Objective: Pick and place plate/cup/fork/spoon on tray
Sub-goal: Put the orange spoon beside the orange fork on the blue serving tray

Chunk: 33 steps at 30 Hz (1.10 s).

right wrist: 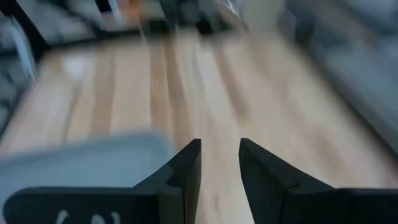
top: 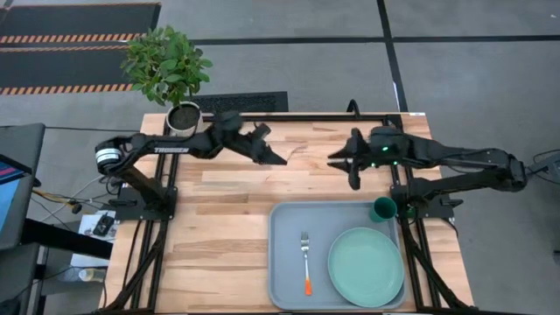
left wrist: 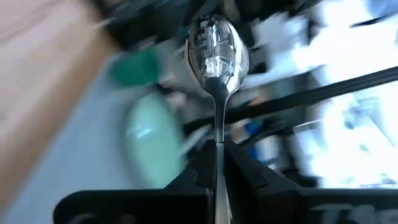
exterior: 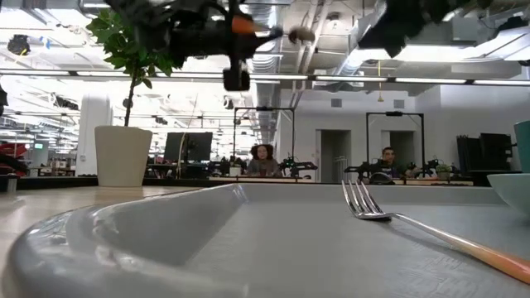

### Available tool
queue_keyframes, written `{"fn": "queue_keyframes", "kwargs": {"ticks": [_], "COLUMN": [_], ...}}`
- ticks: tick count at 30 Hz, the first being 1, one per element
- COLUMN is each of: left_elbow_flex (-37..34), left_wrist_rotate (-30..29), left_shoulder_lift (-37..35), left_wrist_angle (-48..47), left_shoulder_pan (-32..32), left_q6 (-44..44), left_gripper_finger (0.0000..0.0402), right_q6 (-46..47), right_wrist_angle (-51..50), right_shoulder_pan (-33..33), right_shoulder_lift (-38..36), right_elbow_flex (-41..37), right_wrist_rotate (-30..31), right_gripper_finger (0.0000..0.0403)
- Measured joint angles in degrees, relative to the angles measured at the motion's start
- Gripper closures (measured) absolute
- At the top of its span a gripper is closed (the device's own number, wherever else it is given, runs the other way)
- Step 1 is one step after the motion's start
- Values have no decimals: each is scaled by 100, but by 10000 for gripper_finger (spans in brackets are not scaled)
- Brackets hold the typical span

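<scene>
Spoon (left wrist: 217, 53) — shiny rounded silver bowl

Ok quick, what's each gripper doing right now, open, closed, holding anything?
Left gripper: closed on the spoon, raised above the table.
Right gripper: open, holding nothing, raised above the table beyond the tray.
</scene>
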Motion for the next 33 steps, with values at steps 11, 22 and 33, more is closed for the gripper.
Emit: {"fn": "queue_keyframes", "kwargs": {"ticks": [11,22,33], "left_elbow_flex": [-975,-820,-820], "left_wrist_rotate": [-1383,-1430,-1088], "left_shoulder_lift": [-5,-13,-12], "left_wrist_angle": [4233,5400,5499], "left_shoulder_pan": [-282,-542,-701], "left_q6": [-1516,-1269,-1309], "left_gripper_finger": [401,401,401], "right_q6": [-217,-91,193], "right_wrist_angle": [3297,4277,4156], "right_shoulder_pan": [-182,-367,-482], "right_shoulder_lift": [512,1955,3108], "right_elbow_flex": [4,1140,2559], "right_wrist_rotate": [-15,-950,-2614], "right_gripper_finger": [236,138,138]}}
